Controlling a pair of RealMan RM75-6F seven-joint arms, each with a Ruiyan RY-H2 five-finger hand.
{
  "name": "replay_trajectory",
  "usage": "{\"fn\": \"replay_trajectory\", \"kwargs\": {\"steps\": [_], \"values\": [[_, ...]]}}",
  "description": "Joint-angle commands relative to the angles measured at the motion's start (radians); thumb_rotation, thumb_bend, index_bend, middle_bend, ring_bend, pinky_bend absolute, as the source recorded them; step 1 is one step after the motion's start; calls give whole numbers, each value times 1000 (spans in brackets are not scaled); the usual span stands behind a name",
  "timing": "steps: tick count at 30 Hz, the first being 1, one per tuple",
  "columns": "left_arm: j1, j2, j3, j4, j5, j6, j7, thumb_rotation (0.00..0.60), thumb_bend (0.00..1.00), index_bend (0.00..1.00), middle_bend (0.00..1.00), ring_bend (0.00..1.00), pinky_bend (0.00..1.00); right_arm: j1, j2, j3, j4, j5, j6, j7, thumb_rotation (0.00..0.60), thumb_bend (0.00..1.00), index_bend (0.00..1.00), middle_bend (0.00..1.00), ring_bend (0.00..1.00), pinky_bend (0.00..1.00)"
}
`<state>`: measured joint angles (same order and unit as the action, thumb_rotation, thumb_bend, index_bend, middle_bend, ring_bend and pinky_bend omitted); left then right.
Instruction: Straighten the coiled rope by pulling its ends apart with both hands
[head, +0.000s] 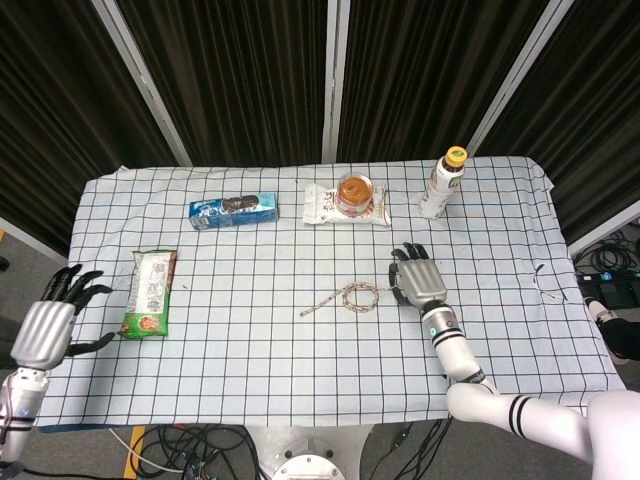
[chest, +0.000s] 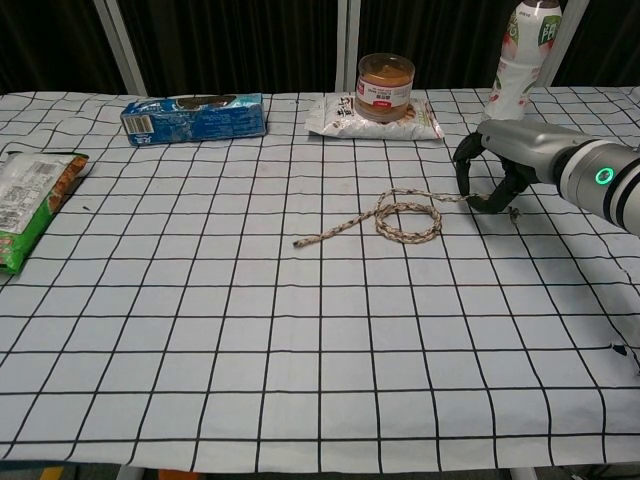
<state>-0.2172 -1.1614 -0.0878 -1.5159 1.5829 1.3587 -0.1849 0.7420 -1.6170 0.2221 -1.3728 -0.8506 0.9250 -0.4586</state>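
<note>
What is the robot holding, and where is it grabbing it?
The right hand pinches the coiled rope by its right end, beside the loop. The left hand holds nothing, its fingers spread, off the table's left edge.

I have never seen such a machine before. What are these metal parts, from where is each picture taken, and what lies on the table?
This is a robot with two arms, each ending in a hand with fingers. One picture looks down from its head, the other looks forward from its chest.

The table has a checked cloth. On it lie a coiled rope, a blue biscuit pack, a green snack bag, a jar on a white packet, and a bottle.

The right hand pinches one end of the rope, its fingers curled down around it. The left hand is off the table's left edge with fingers spread, holding nothing. The rope's other end lies free.
</note>
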Motion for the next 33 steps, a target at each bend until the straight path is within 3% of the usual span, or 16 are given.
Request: {"fn": "replay_trajectory", "kwargs": {"steps": [1, 5, 8, 16, 24, 33], "values": [[-130, -7, -40, -55, 37, -127, -43, 600, 134, 383, 152, 20, 0, 2, 10, 6, -24, 15, 3, -1, 600, 540, 633, 170, 0, 0], [-252, -61, -73, -92, 12, -268, -20, 600, 154, 422, 182, 60, 0, 4, 20, 6, -52, 29, 8, -5, 600, 540, 633, 170, 0, 0], [-335, -119, -104, -99, -54, -376, 72, 600, 155, 426, 182, 60, 0, 3, 28, 6, -75, 35, 18, -9, 600, 541, 634, 170, 0, 0], [-524, -288, -189, -52, -331, -575, 324, 600, 146, 429, 182, 60, 0, 2, 55, -5, -128, 61, 38, -30, 600, 541, 637, 170, 0, 0], [-633, -470, -190, 38, -551, -557, 532, 600, 131, 466, 182, 60, 0, 8, 78, -11, -156, 88, 49, -49, 600, 541, 637, 170, 0, 0], [-680, -584, -156, 70, -647, -485, 654, 600, 131, 468, 182, 60, 0, 18, 84, -20, -149, 102, 40, -49, 600, 546, 638, 170, 0, 0]]}}
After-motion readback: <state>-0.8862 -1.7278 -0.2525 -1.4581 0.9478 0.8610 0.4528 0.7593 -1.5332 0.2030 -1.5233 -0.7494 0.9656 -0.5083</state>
